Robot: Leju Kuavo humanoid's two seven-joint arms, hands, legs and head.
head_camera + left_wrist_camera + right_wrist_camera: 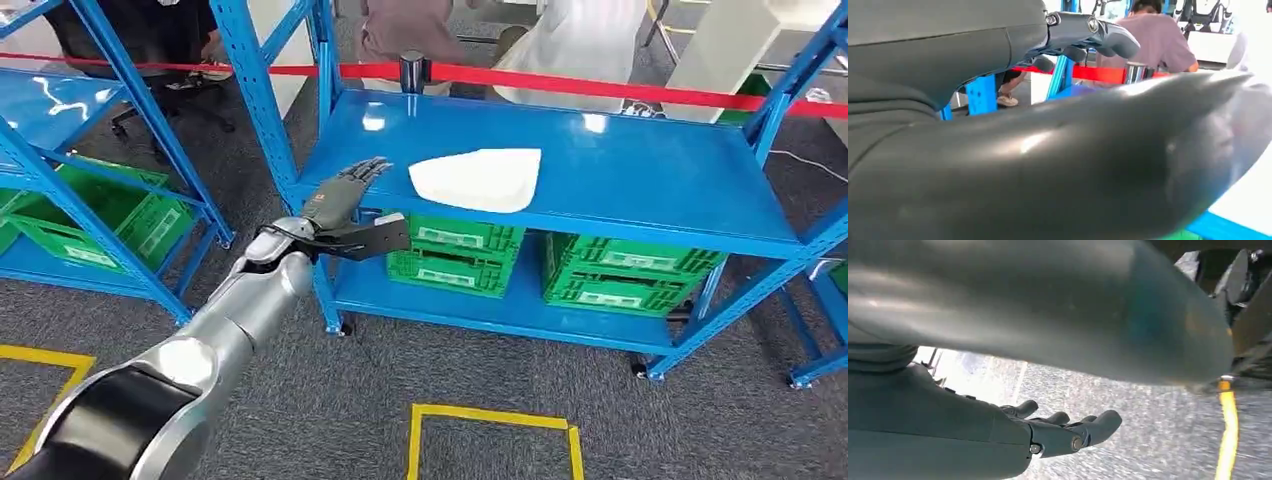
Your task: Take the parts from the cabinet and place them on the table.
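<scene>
Fingers (368, 172) of left hand (345, 195) spread apart, holding nothing, reaching over shelf (640, 165) edge just beside white part (480, 180) in head view. Risk: hand may nudge the part fwd instead of gripping, since it lies flat w/ low edges. Green crates (455, 255) below; contents can't tell. Left wrist view: thumb (1098, 37) clear of fingers. Right wrist view: right hand (1058, 432) over floor, fingers loosely extended, empty.

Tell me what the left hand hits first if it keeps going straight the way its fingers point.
Probably the white part on the blue shelf. The left hand is open at the shelf's front left edge, fingers angled toward the part, still apart from it; depth is unclear.
</scene>
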